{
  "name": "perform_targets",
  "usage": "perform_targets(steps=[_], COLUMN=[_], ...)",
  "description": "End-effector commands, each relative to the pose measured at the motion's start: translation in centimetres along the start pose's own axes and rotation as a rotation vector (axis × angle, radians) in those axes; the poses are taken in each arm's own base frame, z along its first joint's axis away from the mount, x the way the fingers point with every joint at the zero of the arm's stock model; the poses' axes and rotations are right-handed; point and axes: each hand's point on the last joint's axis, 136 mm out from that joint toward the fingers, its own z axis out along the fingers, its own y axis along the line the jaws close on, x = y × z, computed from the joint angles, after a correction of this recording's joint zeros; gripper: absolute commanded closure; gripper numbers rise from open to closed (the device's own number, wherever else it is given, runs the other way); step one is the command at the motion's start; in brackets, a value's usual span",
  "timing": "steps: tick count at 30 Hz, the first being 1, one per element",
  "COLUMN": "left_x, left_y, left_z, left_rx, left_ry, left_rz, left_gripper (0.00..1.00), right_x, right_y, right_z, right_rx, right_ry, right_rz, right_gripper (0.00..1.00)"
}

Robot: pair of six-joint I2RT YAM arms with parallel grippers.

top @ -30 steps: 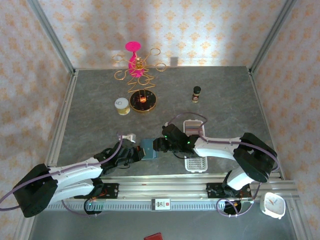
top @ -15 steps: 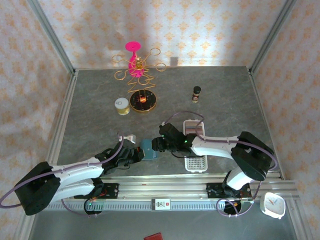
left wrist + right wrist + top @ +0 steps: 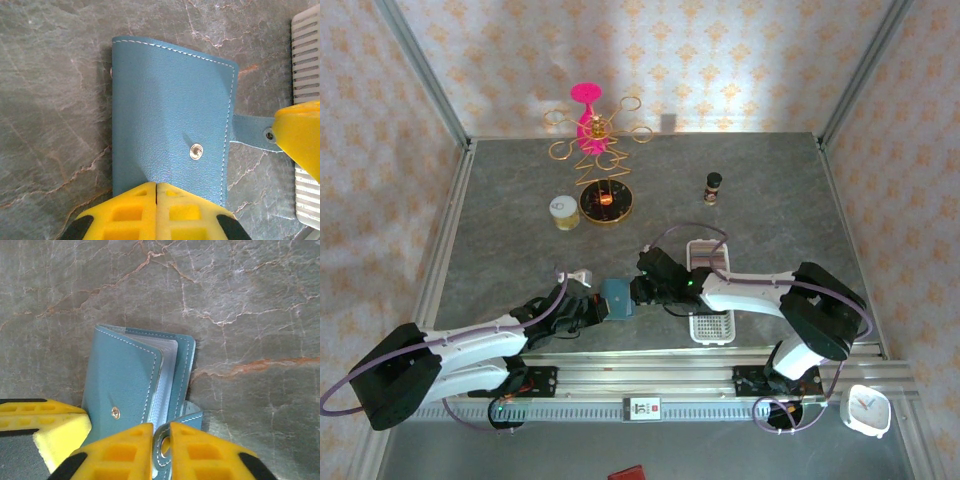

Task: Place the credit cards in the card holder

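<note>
Right jaws edged left — teal card holder [image 3: 125, 385] slightly agape, tab [image 3: 189, 418] pinched

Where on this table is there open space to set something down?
Open: the stretch left of the yellow jar; the area right of the dark bottle; the strip between the gold dish and the wallet. Crowded: the near middle, where the left gripper and right gripper meet on the wallet beside the white tray.

card holder [image 3: 170, 115]: near edge hidden under the shut left gripper [image 3: 156, 210] pads. tab [image 3: 247, 131] end buried between right gripper [image 3: 161, 440] fingers. white tray [image 3: 306, 60] beyond that gripper, cut by frame. Holder contents unreadable.
</note>
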Motion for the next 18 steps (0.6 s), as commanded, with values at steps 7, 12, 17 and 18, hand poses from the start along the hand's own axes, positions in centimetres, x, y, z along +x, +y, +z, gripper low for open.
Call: perform_targets(steps=[7, 12, 17, 18], left_x=[0.6, 0.6, 0.5, 0.5], left_y=[1.1, 1.0, 0.6, 0.6], left_z=[0.1, 0.1, 0.2, 0.2], left_rx=[-0.026, -0.023, -0.009, -0.008], left_ry=[0.006, 0.006, 0.007, 0.008], left_rz=[-0.014, -0.016, -0.019, -0.019], left_gripper=[1.0, 1.0, 1.0, 1.0], right_x=[-1.2, -1.1, -0.5, -0.4], right_y=[0.6, 1.6, 2.4, 2.6], right_z=[-0.5, -0.5, 0.5, 0.8], right_rx=[0.002, -0.049, -0.056, -0.06], right_ry=[-0.043, -0.037, -0.012, -0.006], right_rz=[0.006, 0.017, 0.006, 0.004], right_gripper=[0.94, 1.0, 1.0, 1.0])
